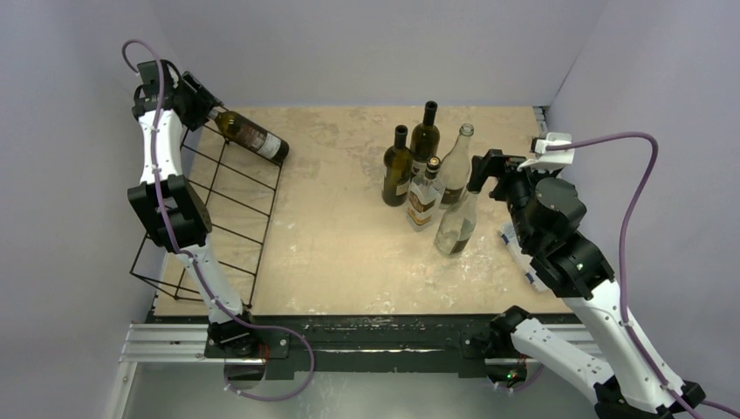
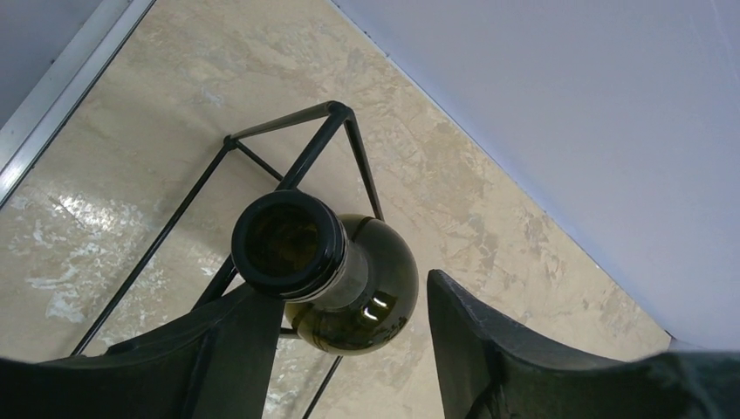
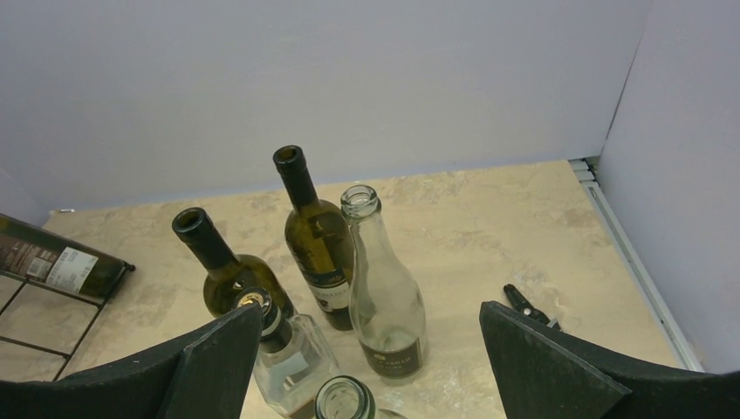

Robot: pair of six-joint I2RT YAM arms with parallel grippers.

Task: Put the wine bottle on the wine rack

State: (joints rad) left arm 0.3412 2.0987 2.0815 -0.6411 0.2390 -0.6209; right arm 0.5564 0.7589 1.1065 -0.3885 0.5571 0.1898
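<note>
The dark green glass wine bottle (image 1: 253, 137) lies on its side across the far end of the rack (image 2: 305, 157), a black open frame of thin metal rods on the mottled beige table (image 1: 349, 262). The left gripper (image 2: 347, 284) sits at its neck with jaws apart, the round mouth off-centre between them; contact is hard to judge. The right gripper (image 3: 371, 305) is spread wide above 5 standing bottles (image 1: 425, 196): 2 dark green, 3 clear. The nearest clear one is cut off in the right wrist view. A black item (image 3: 528, 305) on the table is too small to identify.
</note>
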